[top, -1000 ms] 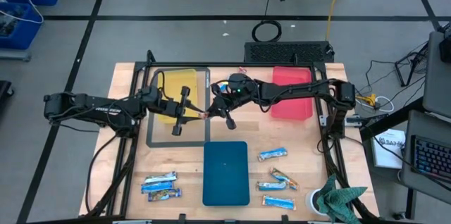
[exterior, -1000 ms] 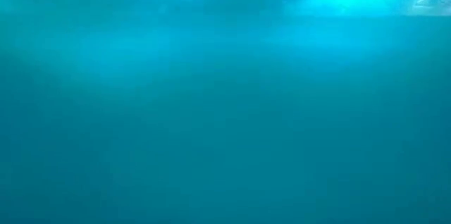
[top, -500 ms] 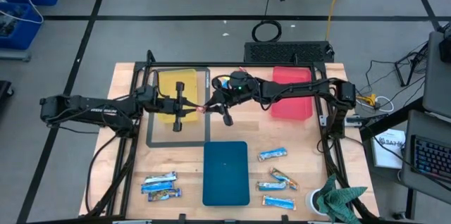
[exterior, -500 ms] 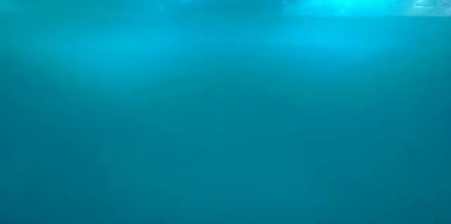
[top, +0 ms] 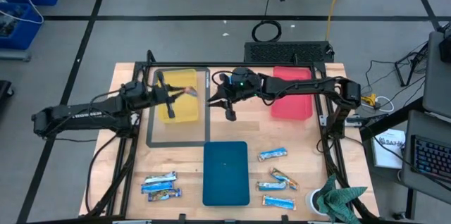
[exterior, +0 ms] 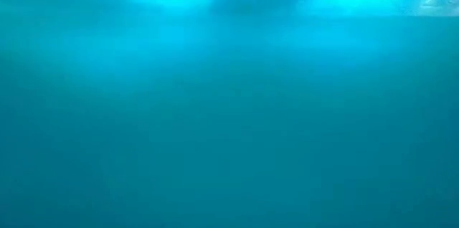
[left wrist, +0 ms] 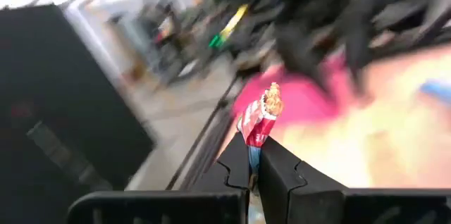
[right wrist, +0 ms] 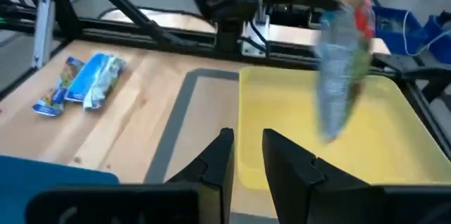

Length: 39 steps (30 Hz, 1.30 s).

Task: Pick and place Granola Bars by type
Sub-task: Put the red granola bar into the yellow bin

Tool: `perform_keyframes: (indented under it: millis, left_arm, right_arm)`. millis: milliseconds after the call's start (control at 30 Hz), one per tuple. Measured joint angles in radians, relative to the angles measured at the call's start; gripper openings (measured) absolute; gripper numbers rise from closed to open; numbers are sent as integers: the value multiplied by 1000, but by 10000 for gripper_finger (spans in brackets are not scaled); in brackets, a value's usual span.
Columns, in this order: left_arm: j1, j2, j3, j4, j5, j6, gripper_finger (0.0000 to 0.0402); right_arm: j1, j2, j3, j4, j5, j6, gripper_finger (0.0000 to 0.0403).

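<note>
My left gripper (top: 177,94) is over the yellow tray (top: 176,111), shut on a multicoloured red-orange granola bar (top: 189,91). The right wrist view shows that bar (right wrist: 342,62) blurred above the yellow tray (right wrist: 324,146). My right gripper (top: 223,101) hovers between the yellow tray and the red tray (top: 291,96), open and holding nothing. Other bars lie flat on the table: three near the left corner (top: 161,186) and several to the right of the blue tray (top: 276,178). My left gripper pinches one end of the bar (left wrist: 252,136) between its two fingertips. It comes in about level from the table's left. The rest of the bar sticks out beyond the fingertips (left wrist: 264,108), lifted clear above the yellow tray.
A blue tray (top: 225,172) lies at the near middle and fills the whole low view (exterior: 229,99). A green cloth (top: 342,199) sits in a cup at the near right corner. A grey-framed mat (top: 176,139) lies under the yellow tray.
The bar has passed from my right gripper to my left. My left gripper shut on it between the trays and carried it toward the table's far left, over the yellow tray. My right gripper let go and drew back slightly toward the far edge.
</note>
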Motion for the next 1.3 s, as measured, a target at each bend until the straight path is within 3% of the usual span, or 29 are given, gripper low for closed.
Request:
perform_keyframes:
  millis: [233,500,633,833,1000,1167,1300]
  left_arm:
    - [154,-27,-71,-122,-59,-78,12]
    - [398,-42,-181,-119,158,-239,14]
    - [485,-42,-218,-105,225,-301,30]
    - [533,-43,-225,-47,338,-477,52]
    - [533,-35,-224,-33,339,-505,96]
    - [533,-30,-224,-36,306,-535,167]
    - [533,-31,-224,-17,285,-554,220]
  right_arm:
    - [-27,-31,-2,-148,-2,-18,70]
    - [-42,-148,-126,-102,2,-14,70]
    - [-48,-246,-257,17,80,-1,70]
    - [-47,-379,-512,366,210,11,70]
    - [-49,-439,-655,582,288,52,70]
    - [-49,-456,-679,549,302,54,70]
    - [-56,-457,-679,540,382,42,70]
